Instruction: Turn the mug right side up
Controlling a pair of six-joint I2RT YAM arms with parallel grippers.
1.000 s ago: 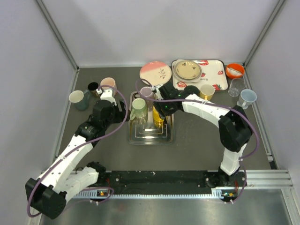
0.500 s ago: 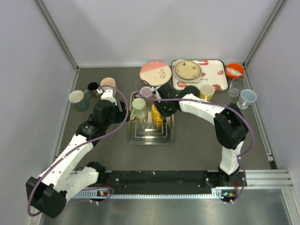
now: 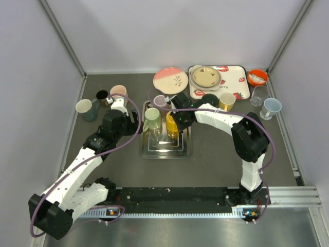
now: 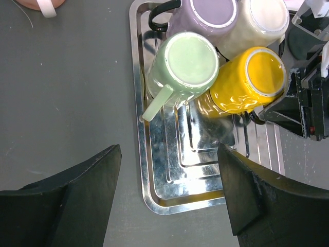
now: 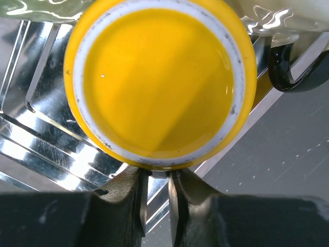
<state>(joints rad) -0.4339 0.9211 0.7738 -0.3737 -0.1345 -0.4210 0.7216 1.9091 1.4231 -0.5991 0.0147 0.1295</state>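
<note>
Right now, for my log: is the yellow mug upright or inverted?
Upside down: the yellow mug shows its ringed base, on the tray.

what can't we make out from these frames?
- Right wrist: the yellow mug hides its own handle, so it is unclear whether the right gripper clamps it.
- Top external: its fingers are lost under the dark wrist.
- Left wrist: the purple mug and cream mug are cut off by the top edge.

A pink plate (image 3: pixel 170 80) sits beside a strawberry-print tray (image 3: pixel 234 77); an orange bowl (image 3: pixel 250 77) perhaps holds something white.
</note>
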